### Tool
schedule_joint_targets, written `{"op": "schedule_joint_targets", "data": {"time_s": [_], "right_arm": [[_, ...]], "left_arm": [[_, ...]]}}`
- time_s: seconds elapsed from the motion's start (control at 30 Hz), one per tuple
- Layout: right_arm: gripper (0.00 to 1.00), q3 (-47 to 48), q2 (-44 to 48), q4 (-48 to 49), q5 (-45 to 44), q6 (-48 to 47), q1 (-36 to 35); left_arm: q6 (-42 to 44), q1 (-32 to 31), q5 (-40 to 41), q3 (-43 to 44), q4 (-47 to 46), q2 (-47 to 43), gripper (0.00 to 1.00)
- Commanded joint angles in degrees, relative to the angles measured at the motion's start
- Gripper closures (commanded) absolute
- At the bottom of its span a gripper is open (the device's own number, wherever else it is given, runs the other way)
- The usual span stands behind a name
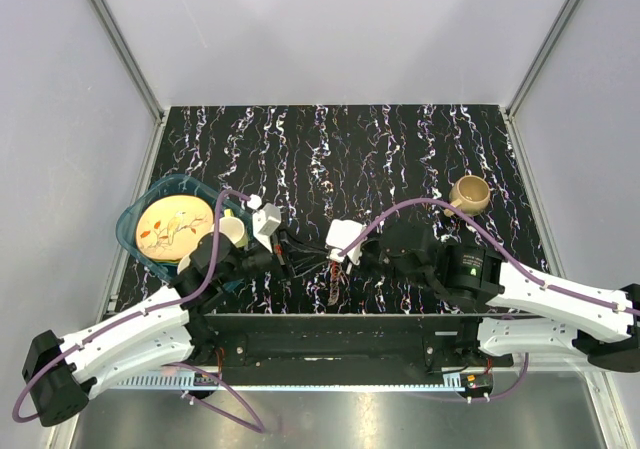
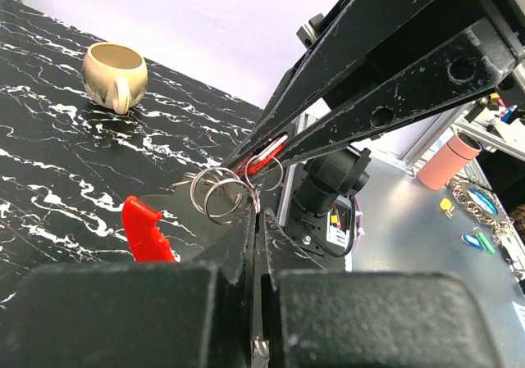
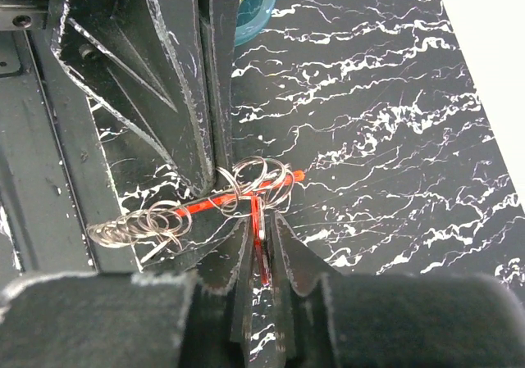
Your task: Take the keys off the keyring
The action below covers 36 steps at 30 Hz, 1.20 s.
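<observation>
Both grippers meet over the table's near middle, holding the keyring bunch between them. My left gripper (image 2: 257,210) is shut on a thin metal piece of the keyring (image 2: 220,193), whose silvery rings fan out just past its tips. A red plastic piece (image 2: 148,230) hangs to its left. My right gripper (image 3: 261,220) is shut on a flat red tag (image 3: 260,241), with rings (image 3: 258,184) and a chain of small rings (image 3: 135,224) beside it. In the top view the keys (image 1: 335,291) dangle below the two grippers. Single keys are hard to tell apart.
A tan mug (image 1: 468,194) stands at the right rear, also in the left wrist view (image 2: 115,73). A teal basin (image 1: 135,214) holding a painted plate sits at the left, close to the left arm. The table's near edge and black arm mount lie just below the grippers.
</observation>
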<state>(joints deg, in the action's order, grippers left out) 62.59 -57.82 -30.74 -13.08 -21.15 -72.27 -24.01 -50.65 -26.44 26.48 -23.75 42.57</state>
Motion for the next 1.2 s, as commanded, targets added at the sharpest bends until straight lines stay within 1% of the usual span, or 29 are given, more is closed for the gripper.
{"op": "schedule_joint_targets", "data": {"time_s": [0.0, 0.17, 0.23, 0.27, 0.43, 0.47, 0.53, 0.63, 0.93, 1.17], "right_arm": [[0.83, 2.0, 0.1, 5.6, -2.9, -3.5, -0.2], [0.82, 2.2, 0.1, 7.0, -2.5, -4.7, -0.2], [0.78, 2.6, -0.3, 7.0, -3.1, -5.3, -0.2], [0.72, 3.1, -0.4, 6.9, -3.3, -5.9, -0.3], [0.69, 4.1, -1.7, 8.5, -2.2, -6.9, -0.4], [0.65, 4.3, -2.1, 8.7, -2.1, -6.8, -0.6], [0.62, 4.9, -3.3, 8.9, -2.3, -6.7, -0.9], [0.61, 5.2, -4.6, 9.7, -3.0, -6.8, -1.5], [0.51, 6.3, -6.0, 10.4, -4.5, -7.6, -2.5], [0.48, 7.1, -6.1, 10.4, -5.6, -8.4, -2.6]], "left_arm": [[-2.9, 0.1, -1.9, -0.2, -6.0, 0.0, 1.0], [-3.5, 0.1, -1.5, -0.7, -7.0, 0.1, 1.0], [-3.6, 0.1, -1.6, -0.8, -7.3, 0.6, 1.0], [-3.8, 0.0, -1.7, -0.9, -7.5, 0.7, 1.0], [-5.1, 0.0, -0.2, -2.8, -10.3, -0.1, 1.0], [-5.2, 0.1, 0.0, -3.2, -11.1, -0.3, 1.0], [-5.3, 0.0, 0.1, -3.1, -11.1, -0.3, 1.0], [-4.9, 0.1, -0.1, -2.4, -10.4, 0.0, 1.0], [-4.8, 0.1, 0.5, -2.7, -10.5, -0.5, 1.0], [-3.9, 0.1, 0.5, -2.4, -10.6, -0.1, 1.0]]}}
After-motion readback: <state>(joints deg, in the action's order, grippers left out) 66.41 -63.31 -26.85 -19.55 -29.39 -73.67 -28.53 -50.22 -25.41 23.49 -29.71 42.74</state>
